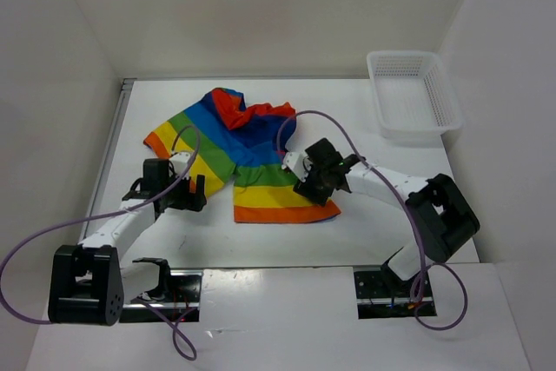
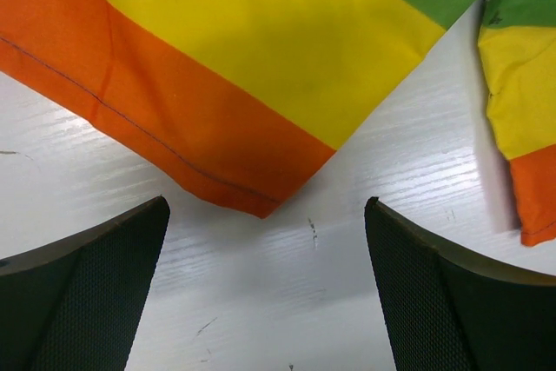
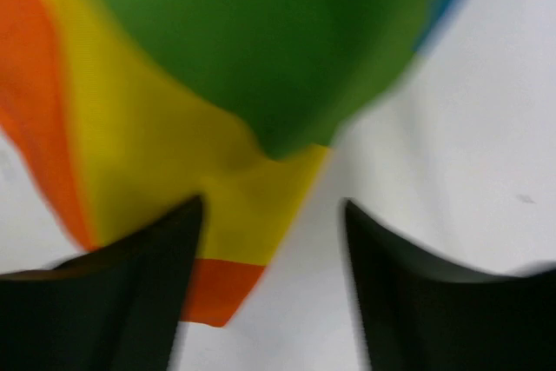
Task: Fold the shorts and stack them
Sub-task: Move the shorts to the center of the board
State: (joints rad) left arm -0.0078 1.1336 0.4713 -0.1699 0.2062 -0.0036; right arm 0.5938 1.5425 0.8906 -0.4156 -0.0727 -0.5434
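Both stand apart: our left gripper (image 2: 267, 245) short of the shorts (image 1: 248, 141), our right gripper (image 3: 271, 245) astride a thin edge that may slip.

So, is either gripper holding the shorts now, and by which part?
Nothing is held. The left gripper is open near an orange hem corner of the shorts; the right gripper stands open over a leg's edge.

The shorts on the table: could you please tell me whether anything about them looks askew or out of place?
Yes. The shorts lie unfolded and rumpled: the waistband is bunched and turned over at the far end, and the two legs splay apart. The basket sits upright.
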